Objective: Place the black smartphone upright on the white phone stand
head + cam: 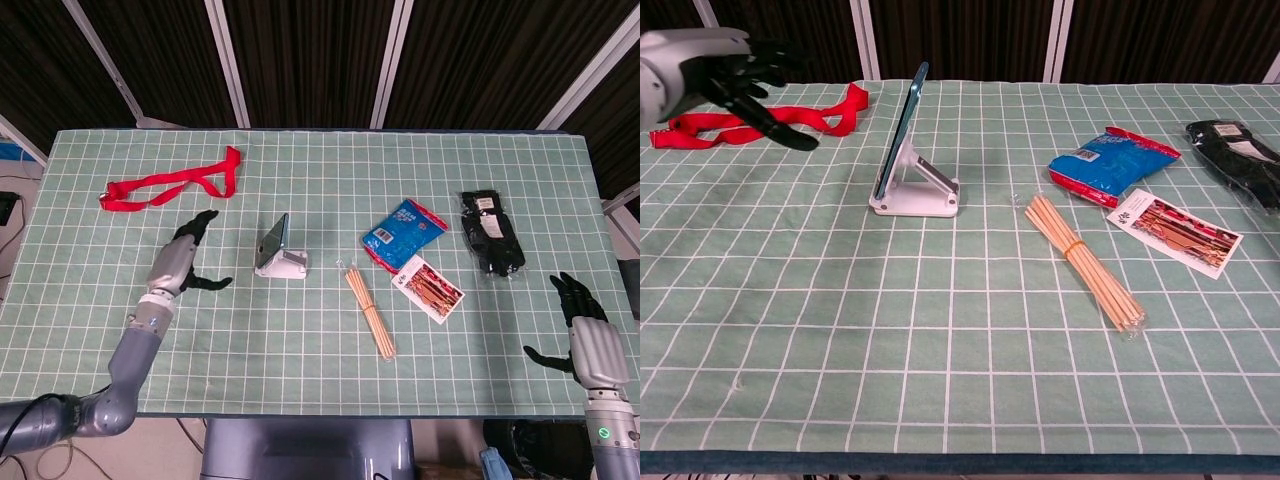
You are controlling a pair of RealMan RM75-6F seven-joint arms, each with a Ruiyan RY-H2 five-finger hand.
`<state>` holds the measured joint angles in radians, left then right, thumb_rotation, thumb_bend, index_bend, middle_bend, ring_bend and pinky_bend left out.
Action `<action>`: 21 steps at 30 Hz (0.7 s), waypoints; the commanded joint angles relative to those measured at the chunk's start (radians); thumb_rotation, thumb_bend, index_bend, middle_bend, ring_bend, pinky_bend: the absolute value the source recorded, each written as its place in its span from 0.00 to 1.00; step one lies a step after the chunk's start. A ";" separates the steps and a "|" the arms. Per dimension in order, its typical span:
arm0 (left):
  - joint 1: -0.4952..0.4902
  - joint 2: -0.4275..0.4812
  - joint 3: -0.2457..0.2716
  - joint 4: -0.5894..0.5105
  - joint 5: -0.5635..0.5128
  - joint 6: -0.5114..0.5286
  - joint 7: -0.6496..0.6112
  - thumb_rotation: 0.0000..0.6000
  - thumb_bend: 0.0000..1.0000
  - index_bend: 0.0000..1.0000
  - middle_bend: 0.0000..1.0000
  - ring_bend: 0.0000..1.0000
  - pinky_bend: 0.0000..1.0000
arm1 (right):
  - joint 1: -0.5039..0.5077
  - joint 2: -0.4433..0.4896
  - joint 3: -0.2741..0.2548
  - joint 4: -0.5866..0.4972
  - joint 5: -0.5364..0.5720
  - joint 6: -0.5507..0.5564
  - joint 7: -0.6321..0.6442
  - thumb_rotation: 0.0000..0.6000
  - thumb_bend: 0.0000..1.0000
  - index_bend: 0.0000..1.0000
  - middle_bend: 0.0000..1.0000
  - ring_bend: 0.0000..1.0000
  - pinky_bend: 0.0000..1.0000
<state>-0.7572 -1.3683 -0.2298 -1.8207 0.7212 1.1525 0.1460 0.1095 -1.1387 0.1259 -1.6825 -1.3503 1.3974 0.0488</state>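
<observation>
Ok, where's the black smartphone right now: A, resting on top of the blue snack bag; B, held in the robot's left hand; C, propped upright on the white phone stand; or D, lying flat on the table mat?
C: the black smartphone leans upright against the white phone stand, while the left hand is off to the side with fingers spread and holds nothing.

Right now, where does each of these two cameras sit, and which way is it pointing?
Head view: high up, looking steeply down on the whole table; shows the left hand with its arm, and the right hand.
Chest view: low at the near edge, looking across the table; only the left hand shows, at top left.
Both share the phone on its stand, the sticks and the blue packet.
</observation>
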 commanded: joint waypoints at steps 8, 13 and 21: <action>0.292 0.157 0.326 -0.004 0.488 0.363 0.184 1.00 0.12 0.00 0.00 0.00 0.00 | -0.002 -0.001 -0.005 0.002 -0.009 0.005 -0.013 1.00 0.12 0.00 0.00 0.00 0.15; 0.387 0.154 0.380 0.082 0.586 0.456 0.200 1.00 0.11 0.00 0.00 0.00 0.00 | -0.002 -0.004 -0.008 0.006 -0.015 0.008 -0.020 1.00 0.12 0.00 0.00 0.00 0.15; 0.486 0.136 0.383 0.208 0.633 0.499 0.123 1.00 0.11 0.00 0.00 0.00 0.00 | -0.004 -0.007 -0.014 0.012 -0.036 0.020 -0.026 1.00 0.12 0.00 0.00 0.00 0.15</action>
<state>-0.2875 -1.2309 0.1550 -1.6295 1.3464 1.6468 0.2936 0.1053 -1.1454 0.1121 -1.6711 -1.3851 1.4166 0.0237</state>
